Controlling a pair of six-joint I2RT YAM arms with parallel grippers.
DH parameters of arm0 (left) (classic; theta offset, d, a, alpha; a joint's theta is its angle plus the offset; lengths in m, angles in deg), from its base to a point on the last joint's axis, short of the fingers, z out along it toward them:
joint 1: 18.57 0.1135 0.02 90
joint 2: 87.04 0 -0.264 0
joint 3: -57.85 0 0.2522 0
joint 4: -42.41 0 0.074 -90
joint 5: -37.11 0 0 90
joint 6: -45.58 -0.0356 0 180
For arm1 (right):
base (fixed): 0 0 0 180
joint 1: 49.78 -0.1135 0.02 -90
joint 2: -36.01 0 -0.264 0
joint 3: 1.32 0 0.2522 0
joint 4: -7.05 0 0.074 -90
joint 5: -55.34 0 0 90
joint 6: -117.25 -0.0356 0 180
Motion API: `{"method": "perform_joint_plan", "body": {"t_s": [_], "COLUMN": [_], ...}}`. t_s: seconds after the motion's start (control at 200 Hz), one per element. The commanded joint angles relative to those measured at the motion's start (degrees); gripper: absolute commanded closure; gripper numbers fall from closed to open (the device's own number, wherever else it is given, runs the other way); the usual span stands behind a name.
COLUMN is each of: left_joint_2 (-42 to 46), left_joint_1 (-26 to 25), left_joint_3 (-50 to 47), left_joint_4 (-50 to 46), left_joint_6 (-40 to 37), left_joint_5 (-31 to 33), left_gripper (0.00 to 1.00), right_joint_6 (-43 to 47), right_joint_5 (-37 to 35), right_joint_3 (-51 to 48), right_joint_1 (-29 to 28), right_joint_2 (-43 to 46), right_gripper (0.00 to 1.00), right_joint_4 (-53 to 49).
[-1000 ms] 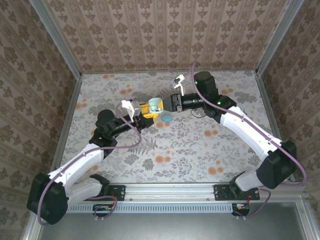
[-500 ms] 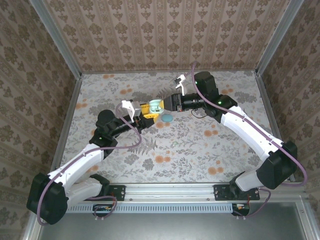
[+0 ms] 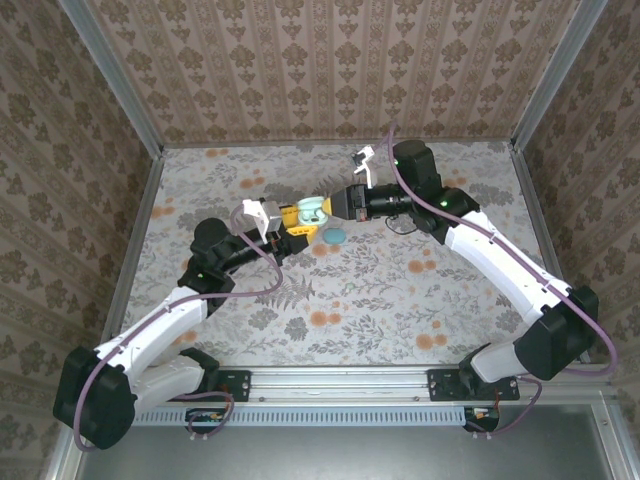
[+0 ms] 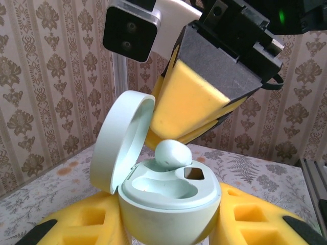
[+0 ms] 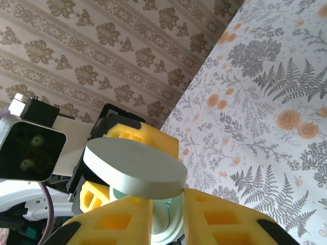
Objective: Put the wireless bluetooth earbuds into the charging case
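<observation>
Beige floral tabletop (image 3: 380, 300), papered walls (image 3: 330, 70); left claw (image 4: 171, 227) pinches case (image 4: 168, 201), right claw (image 5: 166, 217) hovers by earbud (image 4: 172, 153).

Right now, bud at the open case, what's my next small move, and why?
Probably ease the right gripper straight down to press the earbud home: it sits proud of its socket in the charging case, which the left gripper holds, lid open.

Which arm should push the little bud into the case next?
Right. The right gripper is right by the earbud, which sits proud of its slot in the open charging case, while the left gripper is busy gripping that case.
</observation>
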Motion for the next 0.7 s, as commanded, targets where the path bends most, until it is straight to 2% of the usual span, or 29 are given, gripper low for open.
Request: {"method": "perform_joint_plan", "body": {"t_s": [0.0, 0.21, 0.285, 0.4, 0.695], "left_joint_2": [0.7, 0.8, 1.3, 2.7, 4.4], "left_joint_1": [-0.2, -0.2, -0.2, 0.1, 1.9], "left_joint_3": [2.2, 2.3, 2.1, 1.5, -1.5], "left_joint_4": [1.1, 0.9, 0.1, -2.6, -1.5], "left_joint_6": [-1.0, -1.0, -1.3, -2.3, -0.5], "left_joint_5": [-1.0, -0.8, 1.0, 5.8, 7.0], "left_gripper": [0.73, 0.73, 0.73, 0.74, 0.74], "right_joint_6": [2.2, 2.6, 2.6, 1.8, 0.8], "right_joint_5": [3.2, 2.0, 2.1, 1.3, -1.8], "right_joint_3": [2.0, 2.4, 1.7, -1.6, -9.0], "right_joint_1": [-0.4, -0.2, 0.0, 1.7, 6.2], "right_joint_2": [1.1, 1.1, 1.5, 5.9, 7.6], "right_gripper": [0.74, 0.73, 0.71, 0.67, 0.65], "right_joint_4": [-0.8, -2.2, -1.9, -1.1, -5.2]}}
